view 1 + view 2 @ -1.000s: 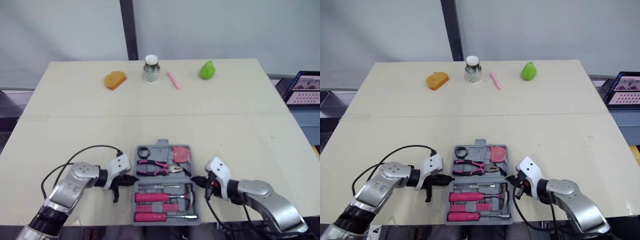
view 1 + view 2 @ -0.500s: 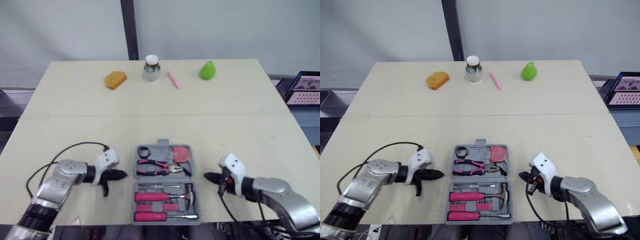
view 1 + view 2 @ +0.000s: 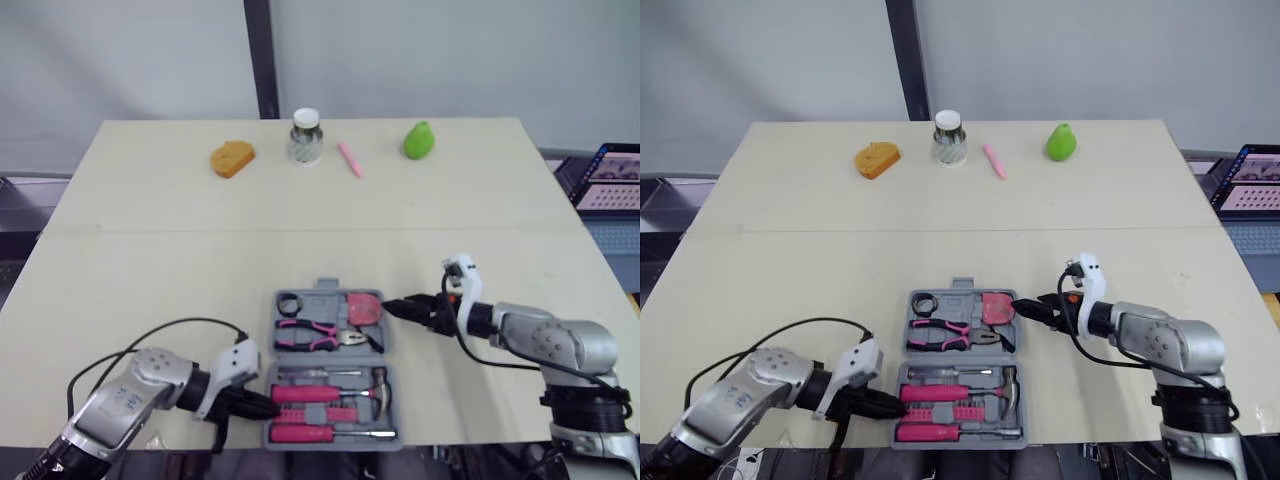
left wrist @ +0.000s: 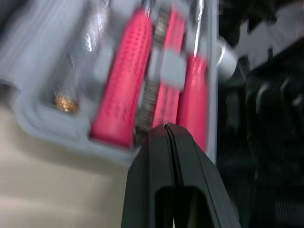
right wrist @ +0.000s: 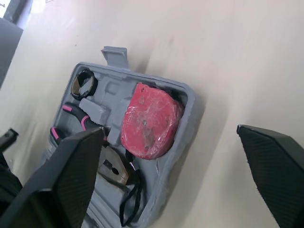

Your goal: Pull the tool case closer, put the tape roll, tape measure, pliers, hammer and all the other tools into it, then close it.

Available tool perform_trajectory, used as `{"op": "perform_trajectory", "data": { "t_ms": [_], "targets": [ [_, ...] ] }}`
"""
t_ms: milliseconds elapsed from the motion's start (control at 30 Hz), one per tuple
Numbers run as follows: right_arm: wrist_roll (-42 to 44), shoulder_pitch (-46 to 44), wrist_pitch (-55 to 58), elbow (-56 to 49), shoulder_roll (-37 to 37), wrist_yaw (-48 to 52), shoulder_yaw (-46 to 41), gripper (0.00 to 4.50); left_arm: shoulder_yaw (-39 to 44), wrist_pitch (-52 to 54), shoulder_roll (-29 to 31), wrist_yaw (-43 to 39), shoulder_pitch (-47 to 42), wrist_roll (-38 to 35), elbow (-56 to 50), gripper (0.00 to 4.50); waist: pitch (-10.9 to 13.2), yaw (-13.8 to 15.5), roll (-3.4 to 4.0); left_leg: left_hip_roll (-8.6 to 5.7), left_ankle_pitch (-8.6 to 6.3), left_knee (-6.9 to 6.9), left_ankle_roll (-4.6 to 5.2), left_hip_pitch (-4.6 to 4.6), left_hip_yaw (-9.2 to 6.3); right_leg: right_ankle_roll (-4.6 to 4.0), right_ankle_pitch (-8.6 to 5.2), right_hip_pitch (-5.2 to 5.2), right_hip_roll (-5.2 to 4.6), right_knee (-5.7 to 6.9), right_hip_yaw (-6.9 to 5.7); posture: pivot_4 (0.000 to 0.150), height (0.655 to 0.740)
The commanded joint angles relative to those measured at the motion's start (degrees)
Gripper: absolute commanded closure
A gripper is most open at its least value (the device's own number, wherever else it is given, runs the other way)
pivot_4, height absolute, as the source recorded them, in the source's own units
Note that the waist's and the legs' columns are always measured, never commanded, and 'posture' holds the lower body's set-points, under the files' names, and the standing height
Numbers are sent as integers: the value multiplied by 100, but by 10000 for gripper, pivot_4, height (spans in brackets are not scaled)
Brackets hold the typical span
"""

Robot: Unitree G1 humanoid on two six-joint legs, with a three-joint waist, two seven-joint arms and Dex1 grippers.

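The grey tool case [image 3: 322,291] lies open near the table's front edge. Its far half holds a black tape roll [image 3: 288,304], a red tape measure [image 3: 363,307] and pink-handled pliers [image 3: 312,333]. The near half holds a hammer [image 3: 377,384] and pink-handled screwdrivers [image 3: 300,395]. My left gripper [image 3: 270,405] is shut, its tip against the near half's left edge beside the pink handles [image 4: 123,90]. My right gripper [image 3: 392,308] is open just right of the far half, pointing at the tape measure [image 5: 149,118]; its fingers [image 5: 71,175] stand wide apart and hold nothing.
Along the table's far edge sit an orange piece [image 3: 231,158], a lidded jar [image 3: 306,137], a pink marker [image 3: 347,158] and a green pear [image 3: 417,140]. A laptop [image 3: 612,175] stands off the table's right side. The case's near edge lies close to the table's front edge.
Both grippers drew away from the case's sides, then came back. The left now meets the near half's left edge; the right has moved up beside the tape measure and opened.
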Motion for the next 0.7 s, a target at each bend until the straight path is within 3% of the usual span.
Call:
{"op": "perform_trajectory", "data": {
  "t_ms": [33,367,700],
  "targets": [
    [47,-170,124,215,94,-78,17,184,-295,-260,105,123,25,427,233,45000,-5,-4,8,0,0,-1,0,0,2,0,0,0,0,-1,2,1500,7400],
    [393,-555,156,658,691,178,13,184,-497,-663,124,230,-40,656,668,45000,-19,-31,33,1,3,-13,-4,11,8,0,0,-1,1,3,6,1500,7400],
    [856,-196,35,-118,468,770,-55,184,-416,-689,47,234,-128,565,852,45000,-22,-30,39,1,3,-17,-4,14,11,0,0,-2,2,4,11,1500,7400]
  ]
}}
